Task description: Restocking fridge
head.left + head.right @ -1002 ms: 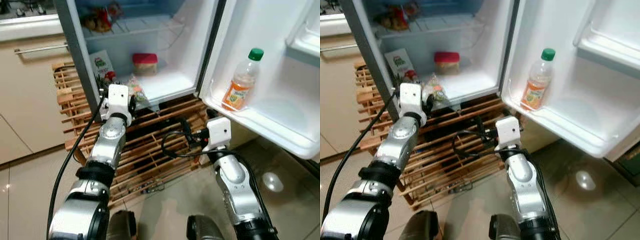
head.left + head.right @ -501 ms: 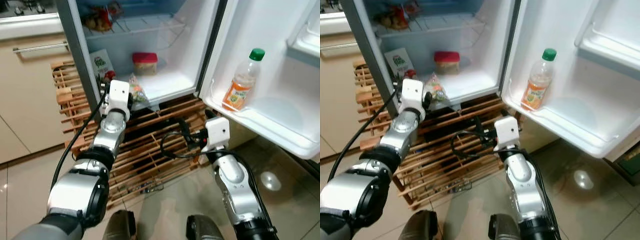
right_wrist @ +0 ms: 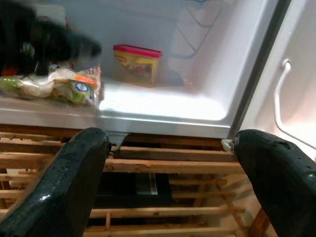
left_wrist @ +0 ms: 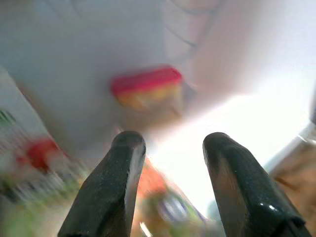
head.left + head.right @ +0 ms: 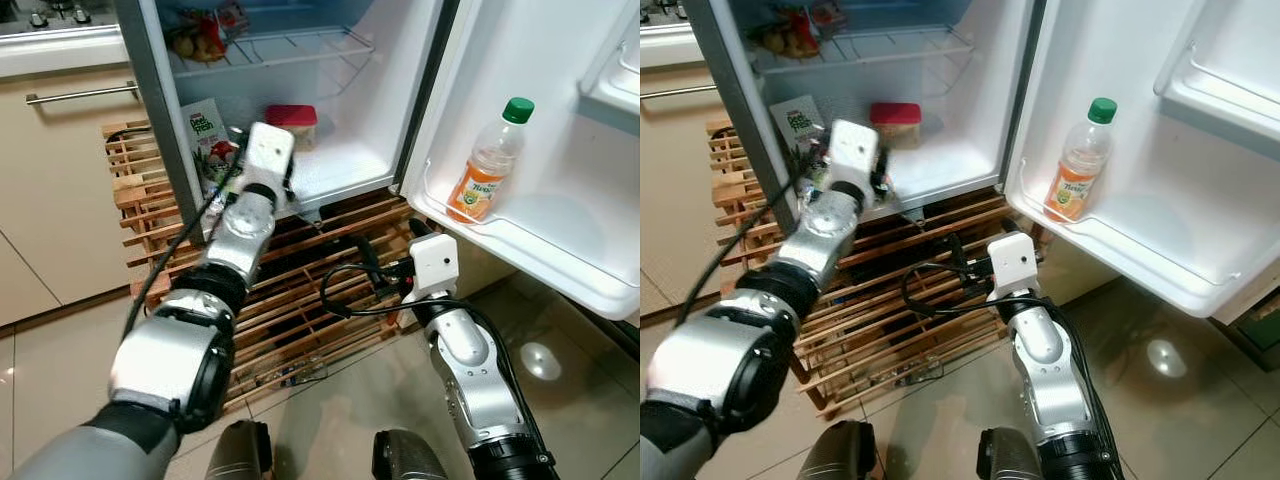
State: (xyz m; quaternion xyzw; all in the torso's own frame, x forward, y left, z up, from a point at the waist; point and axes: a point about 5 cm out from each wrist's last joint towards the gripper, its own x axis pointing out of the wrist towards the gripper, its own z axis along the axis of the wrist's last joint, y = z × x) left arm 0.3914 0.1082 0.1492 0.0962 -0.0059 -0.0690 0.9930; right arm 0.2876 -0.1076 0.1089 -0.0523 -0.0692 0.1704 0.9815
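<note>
The fridge [image 5: 400, 60] stands open, and most of the stock looks placed already. At 9 o'clock on the bottom shelf a carton [image 5: 205, 135] stands upright against the left wall; just right of it, at the shelf's front edge, lies a bagged vegetable pack [image 3: 54, 85]. The left gripper [image 4: 168, 163] reaches in over that bag, fingers [image 4: 111, 187] spread with nothing between them, so the bag seems just set down or about to be nudged deeper; the blur leaves that unclear. At 12 o'clock, toward the back, sits a red-lidded tub [image 5: 291, 122], and on the wire shelf above there is some fruit-like produce [image 5: 195, 40], too small to name. Lower, at 6 o'clock before the wooden rack [image 5: 300, 300], the right gripper [image 3: 168, 163] hangs empty, fingers wide apart. At 3 o'clock a juice bottle [image 5: 487, 165] stands upright in the door shelf [image 5: 560, 250]. No item waiting to be stocked is visible, so what remains is likely withdrawing the left arm and shutting the door.
</note>
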